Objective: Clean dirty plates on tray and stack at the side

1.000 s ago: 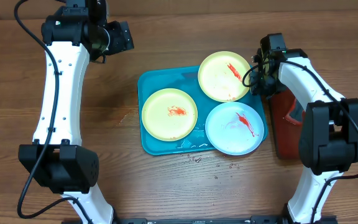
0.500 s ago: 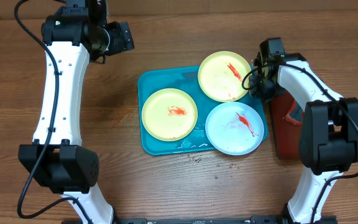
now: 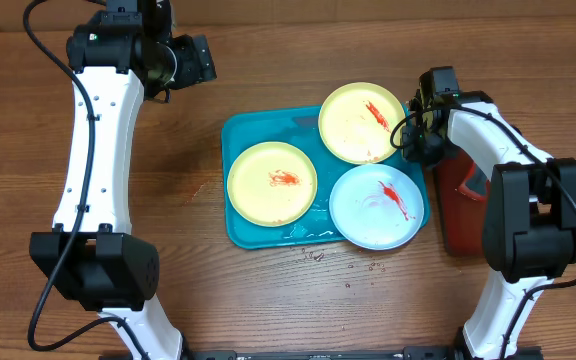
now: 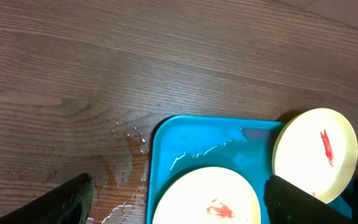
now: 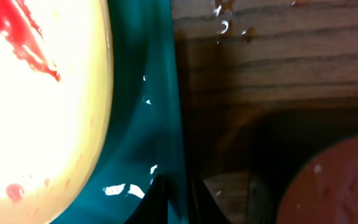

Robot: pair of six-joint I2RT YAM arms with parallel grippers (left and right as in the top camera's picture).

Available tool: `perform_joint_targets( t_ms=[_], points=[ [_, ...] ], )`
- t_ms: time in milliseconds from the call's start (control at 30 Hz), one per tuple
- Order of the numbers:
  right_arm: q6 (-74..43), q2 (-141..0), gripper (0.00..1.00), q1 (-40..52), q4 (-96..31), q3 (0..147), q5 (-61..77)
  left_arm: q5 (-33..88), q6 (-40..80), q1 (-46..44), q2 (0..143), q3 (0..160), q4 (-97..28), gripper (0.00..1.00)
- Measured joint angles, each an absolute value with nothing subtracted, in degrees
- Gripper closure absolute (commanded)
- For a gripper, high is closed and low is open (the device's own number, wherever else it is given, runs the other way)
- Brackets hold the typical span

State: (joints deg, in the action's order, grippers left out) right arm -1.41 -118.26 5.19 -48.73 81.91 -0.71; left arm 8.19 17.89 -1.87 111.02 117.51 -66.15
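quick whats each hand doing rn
Left hand: open, holding nothing.
Right hand: closed, apparently pinching the edge of the tray.

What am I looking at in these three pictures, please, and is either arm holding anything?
Two robot arms, each ending in a two-finger gripper, work at a wooden table. One picture looks down from above; the other two come from wrist cameras. A blue tray carries three sauce-smeared plates: a left yellow-green plate, a far yellow-green plate and a white plate. A dark red tray sits beside it. The left gripper hangs open and empty; the right gripper looks closed on the blue tray's rim.
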Motion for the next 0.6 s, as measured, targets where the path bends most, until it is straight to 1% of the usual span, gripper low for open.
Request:
perform_joint_targets(
  t_ms=[300, 600],
  points=[
    [-7.31, -118.02, 0.96, 5.34, -54.11, 82.02, 1.76, 8.19, 17.91, -1.87, 111.02, 117.51, -66.19, 0.11],
    [-7.07, -118.02, 0.96, 5.34, -53.93, 82.13, 2.13, 8.19, 17.47, -1.87, 111.02, 117.51, -66.22, 0.09]
  ],
)
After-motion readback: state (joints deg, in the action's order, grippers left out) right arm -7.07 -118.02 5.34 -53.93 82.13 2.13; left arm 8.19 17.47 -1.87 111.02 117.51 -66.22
